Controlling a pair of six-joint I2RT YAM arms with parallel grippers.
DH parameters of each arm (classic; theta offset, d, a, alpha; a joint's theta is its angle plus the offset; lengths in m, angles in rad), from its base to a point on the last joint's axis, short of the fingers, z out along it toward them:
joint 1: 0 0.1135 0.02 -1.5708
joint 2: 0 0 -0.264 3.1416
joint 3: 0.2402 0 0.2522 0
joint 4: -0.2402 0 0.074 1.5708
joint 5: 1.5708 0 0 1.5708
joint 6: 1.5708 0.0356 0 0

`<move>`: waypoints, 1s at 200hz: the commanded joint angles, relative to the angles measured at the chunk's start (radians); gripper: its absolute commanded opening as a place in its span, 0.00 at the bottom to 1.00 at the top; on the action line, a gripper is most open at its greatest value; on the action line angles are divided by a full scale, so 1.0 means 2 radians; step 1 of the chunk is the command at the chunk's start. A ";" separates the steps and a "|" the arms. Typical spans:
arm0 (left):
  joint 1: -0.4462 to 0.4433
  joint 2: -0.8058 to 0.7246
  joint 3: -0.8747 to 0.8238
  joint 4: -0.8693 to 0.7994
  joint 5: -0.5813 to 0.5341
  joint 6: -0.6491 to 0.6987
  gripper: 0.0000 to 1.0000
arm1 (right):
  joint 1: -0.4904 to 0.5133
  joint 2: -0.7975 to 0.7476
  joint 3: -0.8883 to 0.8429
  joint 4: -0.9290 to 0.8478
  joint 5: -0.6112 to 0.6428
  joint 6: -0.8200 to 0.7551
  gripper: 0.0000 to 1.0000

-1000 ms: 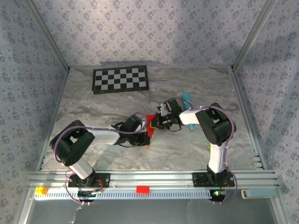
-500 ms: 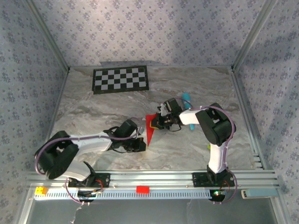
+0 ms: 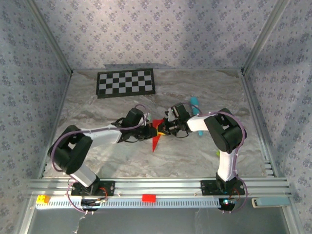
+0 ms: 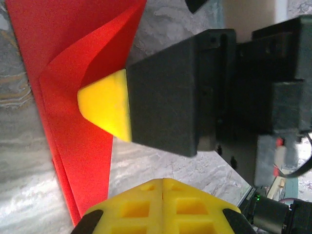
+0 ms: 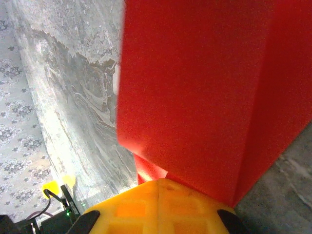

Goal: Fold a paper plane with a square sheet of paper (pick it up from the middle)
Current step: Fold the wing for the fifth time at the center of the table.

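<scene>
Along the near edge runs the metal rail [image 3: 161,187], with a small red block [image 3: 148,197] and a yellow block [image 3: 43,199] on its front strip. Both arms reach inward from it and meet over the middle of the marbled table [image 3: 97,161].

There the folded red paper sheet [image 3: 155,141] lies between the two grippers, its point aimed at the near rail. From above its upper part is hidden under the fingers, so its full outline cannot be made out.

The right gripper [image 5: 158,183] is shut and presses on the sheet, which lies under and beyond its yellow fingers. In that close view the frame edges cut the paper off. The left gripper [image 4: 162,183] has its jaws pressed together. The paper runs just beside its left finger, and whether any of it is pinched cannot be told. One yellow fingertip [image 4: 105,109] of the right gripper lies against the paper's fold.

Bare table stretches between the paper's point and the rail, and widely to the left and right of the arms.

Farther back, a teal stick [image 3: 195,102] lies half hidden behind the right arm. The checkerboard [image 3: 126,83] lies flat near the back wall, well apart from the grippers. Patterned walls close in three sides.
</scene>
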 commanded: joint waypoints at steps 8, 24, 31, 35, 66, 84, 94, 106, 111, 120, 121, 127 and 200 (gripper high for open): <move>0.000 0.028 0.013 0.012 0.009 -0.006 0.00 | 0.004 0.019 -0.020 -0.045 0.051 0.008 0.02; -0.001 0.039 0.016 0.016 0.011 -0.006 0.00 | 0.004 0.020 -0.018 -0.046 0.050 0.007 0.02; -0.001 0.044 0.018 0.014 0.010 -0.004 0.00 | 0.004 0.021 -0.018 -0.045 0.050 0.008 0.02; -0.001 0.047 0.021 0.012 0.009 -0.002 0.00 | 0.005 0.020 -0.018 -0.045 0.050 0.008 0.02; -0.001 0.068 0.029 0.010 0.004 0.003 0.00 | 0.004 0.020 -0.017 -0.047 0.050 0.007 0.02; -0.001 0.075 0.032 0.020 0.002 0.002 0.00 | 0.004 0.020 -0.017 -0.046 0.050 0.007 0.02; -0.002 0.076 0.034 0.021 -0.002 0.002 0.01 | 0.004 0.020 -0.018 -0.045 0.049 0.008 0.02; -0.002 0.078 0.037 0.010 -0.013 0.008 0.02 | 0.004 0.019 -0.019 -0.046 0.050 0.008 0.02; -0.002 0.081 0.039 0.003 -0.017 0.011 0.02 | 0.004 0.019 -0.019 -0.045 0.050 0.008 0.02; -0.003 0.086 0.043 -0.011 -0.018 0.018 0.02 | 0.004 0.018 -0.019 -0.046 0.049 0.007 0.02; -0.003 0.086 0.043 -0.012 -0.019 0.019 0.02 | 0.004 0.018 -0.019 -0.046 0.049 0.007 0.02; -0.003 0.090 0.045 -0.020 -0.022 0.022 0.02 | 0.004 0.018 -0.019 -0.045 0.049 0.008 0.02; -0.026 0.107 0.013 -0.078 -0.053 0.043 0.00 | -0.009 -0.012 -0.008 -0.069 0.048 -0.014 0.04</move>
